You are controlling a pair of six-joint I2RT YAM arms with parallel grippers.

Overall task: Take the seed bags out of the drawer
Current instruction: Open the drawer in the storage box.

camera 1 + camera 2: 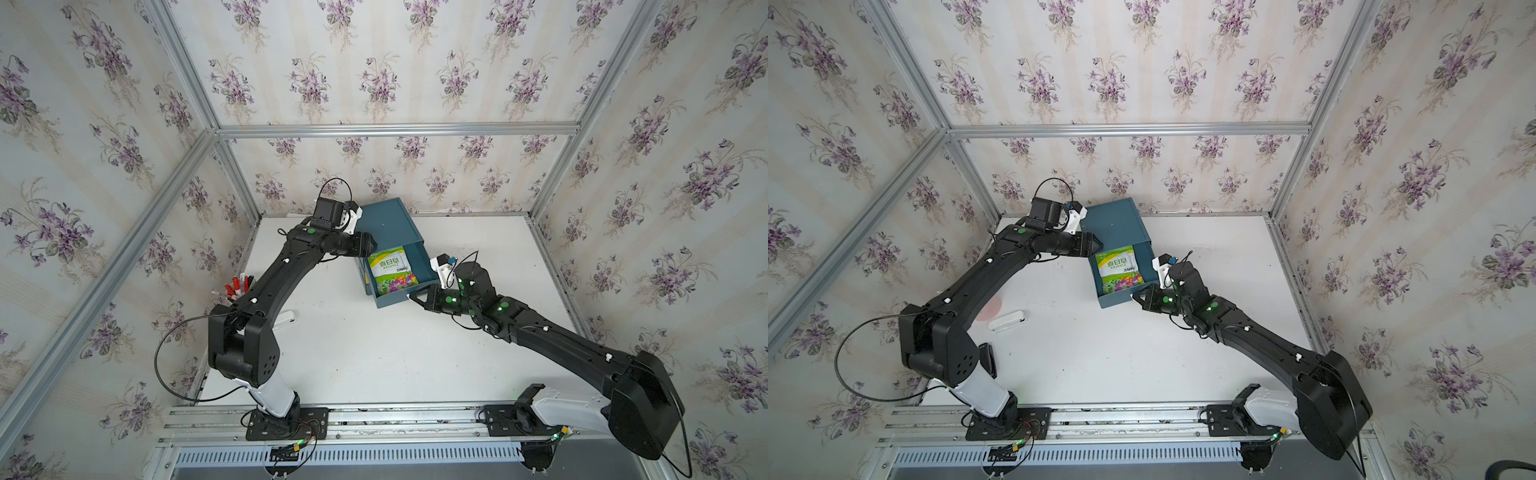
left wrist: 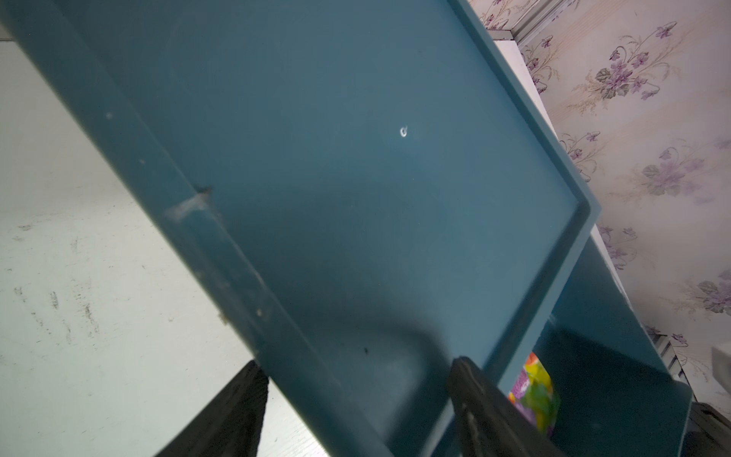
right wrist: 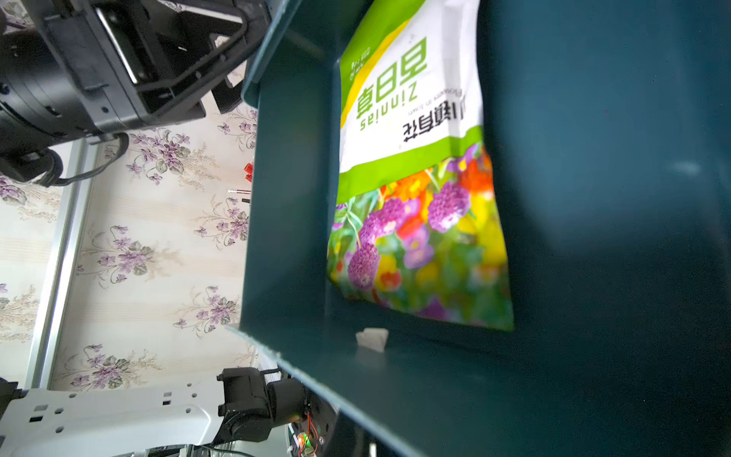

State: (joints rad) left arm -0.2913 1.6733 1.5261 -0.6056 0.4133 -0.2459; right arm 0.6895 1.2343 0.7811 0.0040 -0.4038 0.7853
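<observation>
Nearest us, the right gripper (image 1: pixel 417 298), fully closed, meets the front corner of the drawer (image 1: pixel 392 300), presumably to hold it out; we cannot tell whether it pinches anything. One seed bag (image 1: pixel 390 270) lies flat inside. Beyond, the left gripper (image 1: pixel 372 244), jaws part-open astride the upper edge of the cabinet (image 1: pixel 386 224), seemingly steadies it.

Overhead stereo pair; wrist cameras near drawer (image 1: pixel 419 266)

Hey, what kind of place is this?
Probably a robot test booth, not a home: two arms bolted to a rail, a metal frame, and flowered wallpaper around a white table.
</observation>
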